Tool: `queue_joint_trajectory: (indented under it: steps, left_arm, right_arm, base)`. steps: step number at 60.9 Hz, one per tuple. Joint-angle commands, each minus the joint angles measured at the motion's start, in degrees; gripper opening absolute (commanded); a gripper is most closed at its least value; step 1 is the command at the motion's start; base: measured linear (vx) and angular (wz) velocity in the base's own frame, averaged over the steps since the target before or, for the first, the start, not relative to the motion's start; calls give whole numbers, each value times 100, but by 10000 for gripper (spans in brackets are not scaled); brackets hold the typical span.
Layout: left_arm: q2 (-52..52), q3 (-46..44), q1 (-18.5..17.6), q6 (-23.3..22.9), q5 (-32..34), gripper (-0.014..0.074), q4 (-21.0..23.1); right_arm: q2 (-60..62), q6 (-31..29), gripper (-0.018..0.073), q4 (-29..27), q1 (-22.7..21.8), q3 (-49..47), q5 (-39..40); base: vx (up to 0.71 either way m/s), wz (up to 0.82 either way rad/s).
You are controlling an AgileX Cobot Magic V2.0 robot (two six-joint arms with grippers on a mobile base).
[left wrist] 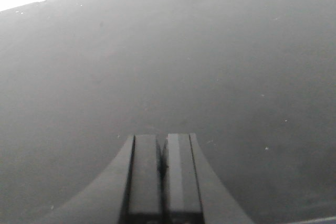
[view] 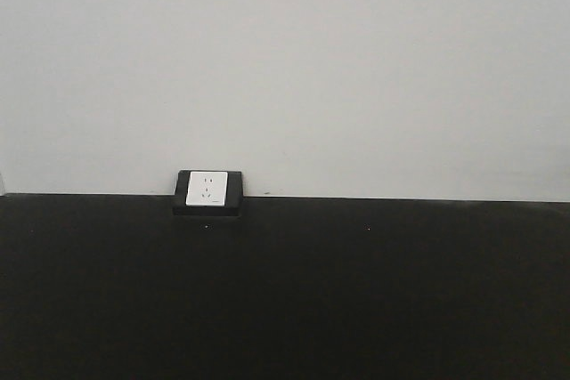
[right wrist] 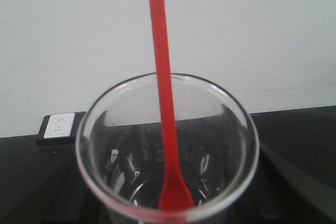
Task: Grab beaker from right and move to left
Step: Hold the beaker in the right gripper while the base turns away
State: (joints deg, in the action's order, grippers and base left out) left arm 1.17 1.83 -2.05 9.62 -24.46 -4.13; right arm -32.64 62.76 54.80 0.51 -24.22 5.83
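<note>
Pressed shut, the left hand [left wrist: 163, 177] is seen over the surface [left wrist: 236, 77]. Right of the socket [right wrist: 59, 125], the beaker [right wrist: 121, 166] is flanked by the right hand [right wrist: 173, 192]; grip cannot be told. Its red stirrer [right wrist: 161, 77] could be jolted out.

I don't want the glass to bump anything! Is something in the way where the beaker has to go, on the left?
Nothing visible is. The table near the shut left claw looks bare, and the wall socket sits back at the table's edge. The beaker holds only a red stick.
</note>
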Motion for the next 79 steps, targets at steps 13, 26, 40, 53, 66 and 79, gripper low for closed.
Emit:
queue_joint_trajectory:
  steps: [13,26,40,53,66,79]
  left_arm:
    - [36,106,-36,-6,439,-6,-1]
    - [36,106,-36,-6,439,-6,-1]
    - [36,106,-36,-6,439,-6,-1]
    - [36,106,-36,-6,439,-6,-1]
    - [36,106,-36,-6,439,-6,-1]
    - [36,106,-36,-6,439,-6,-1]
  right_arm:
    - [14,1,-3,23,-13,-217,248]
    - [14,1,-3,23,-13,-217,248]
    - [14,1,-3,23,-13,-217,248]
    - [14,1,-3,23,-13,-217,248]
    - [14,1,-3,23,-13,-217,248]
    - [14,1,-3,18,-13,-217,247]
  base:
    - [-3,12]
    - [-7,26]
    - [-7,37]
    - [-4,49]
    - [-1,66]
    - [2,75]
